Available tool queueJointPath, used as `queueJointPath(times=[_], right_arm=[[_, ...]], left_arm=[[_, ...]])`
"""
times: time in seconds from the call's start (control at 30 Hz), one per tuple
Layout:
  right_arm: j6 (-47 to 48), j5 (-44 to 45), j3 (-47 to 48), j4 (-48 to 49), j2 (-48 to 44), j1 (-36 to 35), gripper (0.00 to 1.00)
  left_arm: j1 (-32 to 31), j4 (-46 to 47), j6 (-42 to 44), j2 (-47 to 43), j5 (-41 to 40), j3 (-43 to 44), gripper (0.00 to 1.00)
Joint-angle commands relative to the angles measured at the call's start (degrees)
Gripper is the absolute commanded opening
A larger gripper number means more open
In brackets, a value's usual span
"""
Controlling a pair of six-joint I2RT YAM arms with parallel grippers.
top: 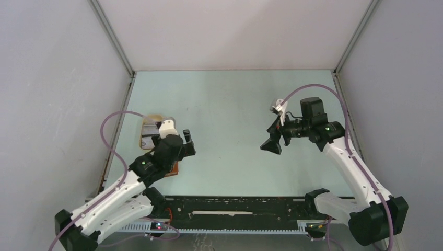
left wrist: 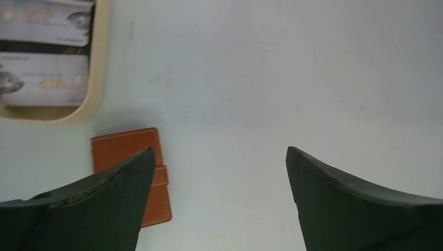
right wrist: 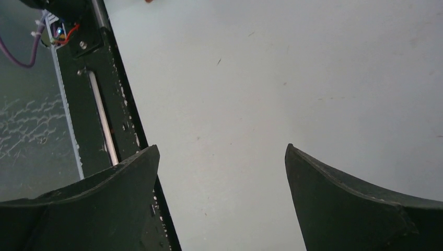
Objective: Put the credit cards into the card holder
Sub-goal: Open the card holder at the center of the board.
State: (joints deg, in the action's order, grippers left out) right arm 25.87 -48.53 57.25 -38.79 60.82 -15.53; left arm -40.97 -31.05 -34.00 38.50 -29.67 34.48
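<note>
The card holder (left wrist: 124, 147) is a closed reddish-brown leather wallet with a strap, lying flat on the table; in the top view only its edge (top: 174, 168) shows under my left arm. Two pale grey credit cards (left wrist: 44, 83) marked VIP lie in a beige tray (left wrist: 99, 68) beyond the card holder. My left gripper (left wrist: 219, 157) is open and empty above the table, with the card holder by its left finger. My right gripper (right wrist: 222, 154) is open and empty, held high over the table's right half (top: 270, 148).
The beige tray (top: 143, 137) sits near the left wall. A black rail (top: 235, 206) runs along the near edge between the arm bases, and also shows in the right wrist view (right wrist: 112, 110). Grey walls enclose the table on three sides.
</note>
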Motion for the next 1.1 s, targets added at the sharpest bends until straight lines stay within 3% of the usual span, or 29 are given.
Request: queueJointPath(times=[0.0,0.13,0.27,0.57,0.77,1.07], right_arm=[[2.4,3.4,-0.7,-0.5,1.4,-3.8,1.0],[2.4,7.9,-0.7,-0.1,2.3,-6.9,1.0],[2.1,8.0,-0.7,-0.2,2.9,-7.9,1.0],[2.0,8.2,-0.7,-0.2,4.3,-8.7,1.0],[1.9,7.9,-0.7,-0.3,4.7,-8.7,1.0],[1.7,7.1,-0.7,-0.3,4.1,-8.7,1.0]], left_arm=[[-0.4,-1.4,-7.8,4.4,-13.8,-1.9,0.98],[1.4,1.8,-10.3,3.5,-12.3,-6.4,0.86],[8.8,6.5,-10.7,2.3,-3.0,-11.8,0.77],[12.6,1.9,-16.2,12.2,-8.8,-10.7,0.99],[17.2,4.0,-17.3,18.8,-4.6,-10.0,0.98],[17.7,4.1,-20.1,21.2,-0.7,-9.7,0.96]])
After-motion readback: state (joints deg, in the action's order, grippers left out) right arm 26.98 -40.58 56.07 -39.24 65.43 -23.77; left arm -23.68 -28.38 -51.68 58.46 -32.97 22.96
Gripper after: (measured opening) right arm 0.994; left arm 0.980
